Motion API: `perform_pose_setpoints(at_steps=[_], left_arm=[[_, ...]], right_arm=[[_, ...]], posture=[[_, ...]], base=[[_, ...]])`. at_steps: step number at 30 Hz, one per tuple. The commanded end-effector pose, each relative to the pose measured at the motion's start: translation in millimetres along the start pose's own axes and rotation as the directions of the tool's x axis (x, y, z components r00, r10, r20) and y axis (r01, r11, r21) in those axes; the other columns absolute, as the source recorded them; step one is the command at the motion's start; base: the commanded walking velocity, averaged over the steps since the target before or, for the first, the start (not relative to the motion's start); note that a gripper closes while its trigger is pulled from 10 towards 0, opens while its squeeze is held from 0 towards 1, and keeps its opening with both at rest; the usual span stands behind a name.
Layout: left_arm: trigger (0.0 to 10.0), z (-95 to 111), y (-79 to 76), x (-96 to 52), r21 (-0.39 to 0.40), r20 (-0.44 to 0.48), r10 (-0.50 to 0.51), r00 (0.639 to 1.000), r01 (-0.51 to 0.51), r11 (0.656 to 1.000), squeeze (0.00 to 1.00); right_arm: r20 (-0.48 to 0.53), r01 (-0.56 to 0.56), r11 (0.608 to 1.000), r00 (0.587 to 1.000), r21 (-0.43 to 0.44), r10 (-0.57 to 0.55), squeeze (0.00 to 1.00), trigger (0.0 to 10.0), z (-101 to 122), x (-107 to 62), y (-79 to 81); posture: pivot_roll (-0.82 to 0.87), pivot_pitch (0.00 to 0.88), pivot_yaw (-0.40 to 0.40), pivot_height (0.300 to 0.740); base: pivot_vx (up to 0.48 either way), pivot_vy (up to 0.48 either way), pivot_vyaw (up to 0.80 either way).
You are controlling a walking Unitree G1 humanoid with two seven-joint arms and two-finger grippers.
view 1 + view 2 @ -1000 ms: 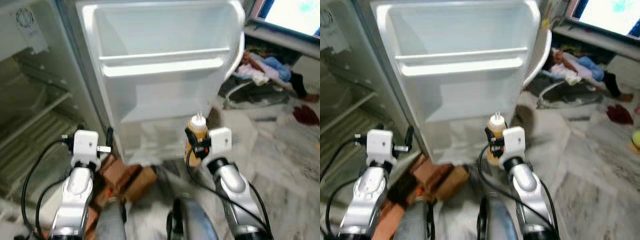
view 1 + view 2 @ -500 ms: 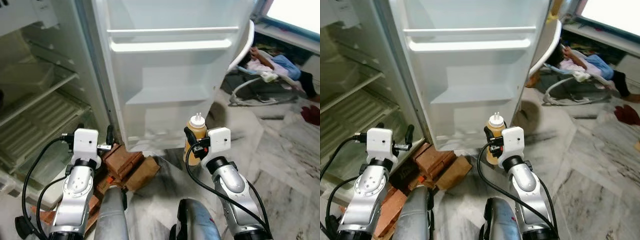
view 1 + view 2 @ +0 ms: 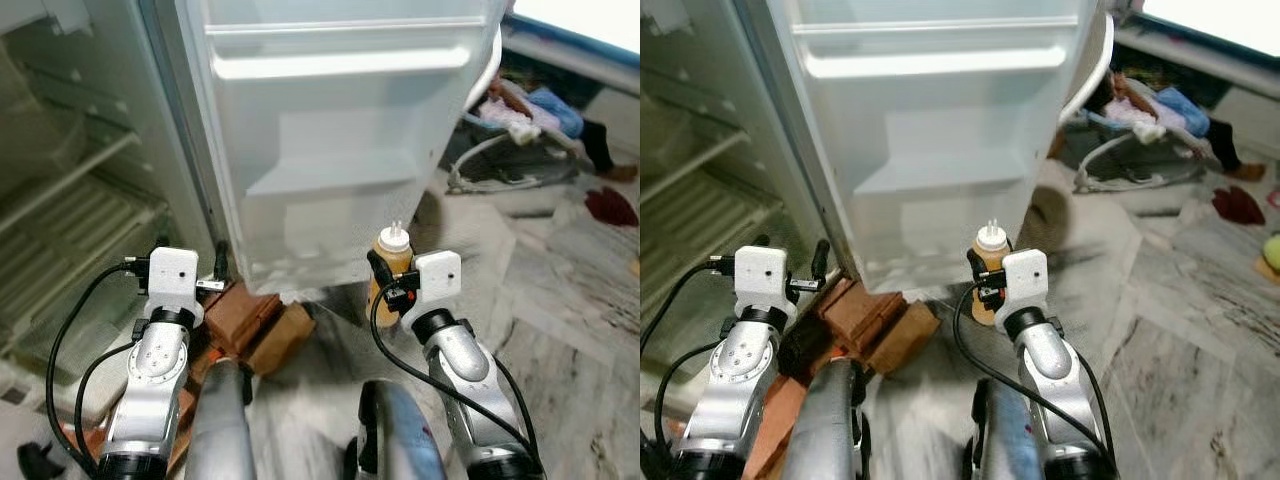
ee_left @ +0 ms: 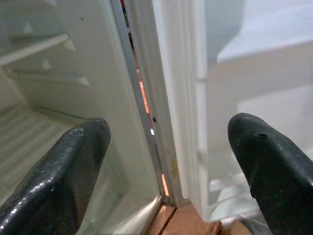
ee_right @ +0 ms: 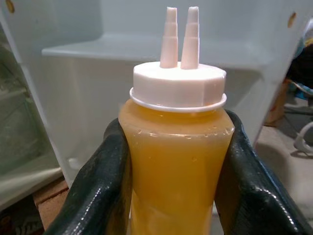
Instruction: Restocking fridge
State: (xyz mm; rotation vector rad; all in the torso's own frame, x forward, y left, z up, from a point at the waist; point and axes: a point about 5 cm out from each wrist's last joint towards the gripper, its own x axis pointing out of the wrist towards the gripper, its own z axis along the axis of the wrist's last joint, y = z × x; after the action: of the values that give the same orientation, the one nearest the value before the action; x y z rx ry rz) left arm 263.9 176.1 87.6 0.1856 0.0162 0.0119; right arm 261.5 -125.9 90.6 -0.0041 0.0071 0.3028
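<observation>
Clamping the squeeze bottle (image 5: 175,161) mid-body, the right gripper (image 5: 173,196) held it upright before the open fridge door (image 3: 330,150). Nearly full of amber sauce, it likely handled heavy, soft-walled and slippery; the grip suited. White twin-nozzle cap. The left gripper (image 4: 171,161) stood apart, empty.

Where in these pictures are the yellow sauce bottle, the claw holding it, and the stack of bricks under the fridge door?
yellow sauce bottle (image 5: 176,161): right wrist view, on its filled body.
right claw (image 5: 173,196): right wrist view, midway between its fingertips.
bricks (image 3: 872,318): right eye view, on the top brick.
</observation>
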Motion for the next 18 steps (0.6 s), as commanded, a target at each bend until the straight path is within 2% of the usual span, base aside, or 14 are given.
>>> perform_pose_setpoints(at_steps=[1, 13, 18], left_arm=[[10.0, -6.1, -1.4, -3.2, 0.003, -0.028, -0.009, 1.000, 0.009, 1.000, 0.00], [10.0, -4.4, -4.6, -2.9, 0.002, -0.005, -0.037, 0.999, 0.037, 0.999, 0.00], [10.0, -4.1, -4.7, -2.3, 0.001, -0.004, -0.036, 0.999, 0.036, 0.999, 0.00]], right_arm=[[0.002, 0.011, 1.000, 1.000, -0.009, -0.011, 0.00, 10.0, 0.0, -0.9, -2.8], [0.004, 0.018, 1.000, 1.000, -0.024, -0.018, 0.00, 10.0, 0.8, 0.5, -3.6], [0.000, 0.032, 0.999, 0.999, -0.030, -0.032, 0.00, 10.0, 0.1, -0.4, -8.7]], posture=[[0.00, 0.088, -0.037, 0.576], [-0.01, 0.087, -0.039, 0.576], [-0.01, 0.087, -0.039, 0.576]], base=[[0.000, 0.000, 0.00], [0.000, 0.000, 0.00], [0.000, 0.000, 0.00]])
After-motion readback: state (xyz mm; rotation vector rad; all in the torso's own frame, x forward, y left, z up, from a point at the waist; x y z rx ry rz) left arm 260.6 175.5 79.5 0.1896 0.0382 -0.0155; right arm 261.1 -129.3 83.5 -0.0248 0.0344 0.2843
